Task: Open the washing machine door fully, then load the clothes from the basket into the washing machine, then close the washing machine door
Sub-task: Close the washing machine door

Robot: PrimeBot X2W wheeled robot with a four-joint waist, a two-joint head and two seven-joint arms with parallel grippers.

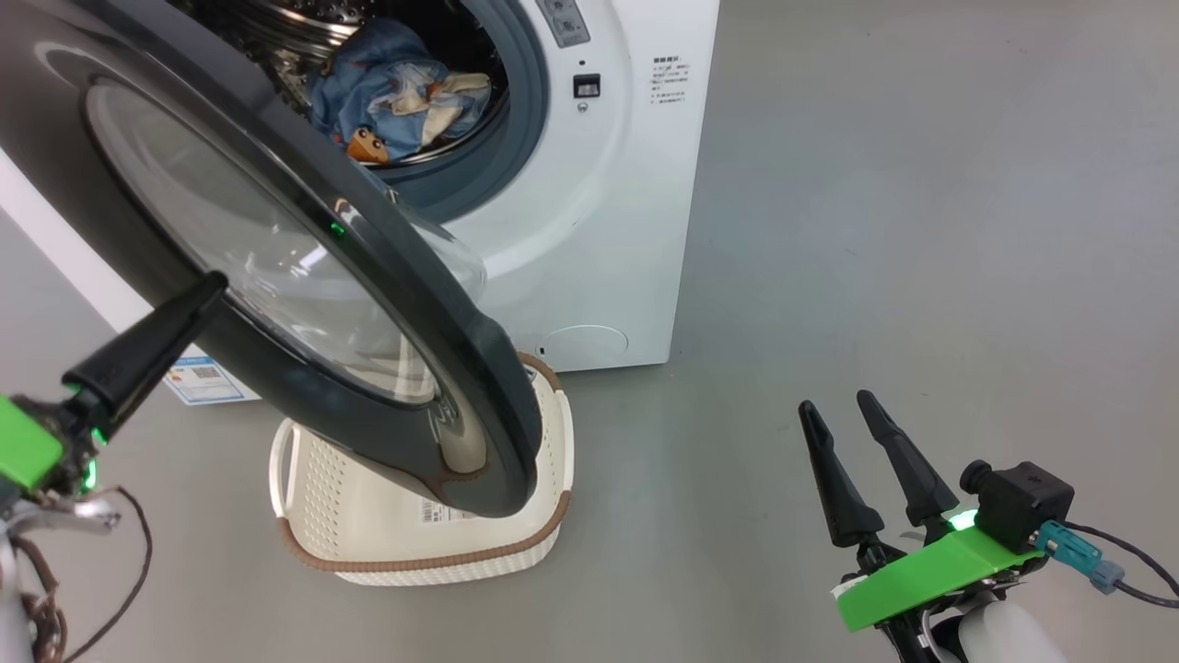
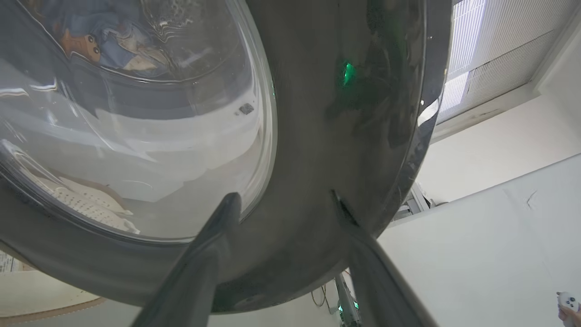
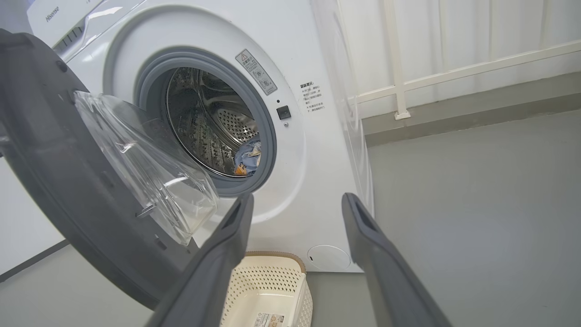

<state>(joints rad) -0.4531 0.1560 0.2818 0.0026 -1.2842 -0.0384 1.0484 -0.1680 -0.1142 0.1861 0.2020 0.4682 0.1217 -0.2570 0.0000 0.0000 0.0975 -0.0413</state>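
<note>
Blue, orange-figured clothes (image 1: pixel 396 87); cream, brown-rimmed basket (image 1: pixel 318 479)

Right gripper (image 1: pixel 836 401): two long dark fingers, matte, each narrowing to a blunt tip.
Right wrist plate (image 1: pixel 930 571): flat, bright green, with a small green light (image 1: pixel 961 520) just above it.
Wrist camera (image 1: pixel 1027 502): black boxy housing with a round knob on one side.
Connector (image 1: pixel 1068 545): teal plug leading into a thin dark cable (image 1: pixel 1142 562).
Right forearm (image 1: pixel 995 635): pale and rounded.
Left gripper (image 2: pixel 283 195): the same dark grey fingers, with a green mount (image 1: pixel 23 442) and a loose dark wire (image 1: pixel 147 557).
</note>
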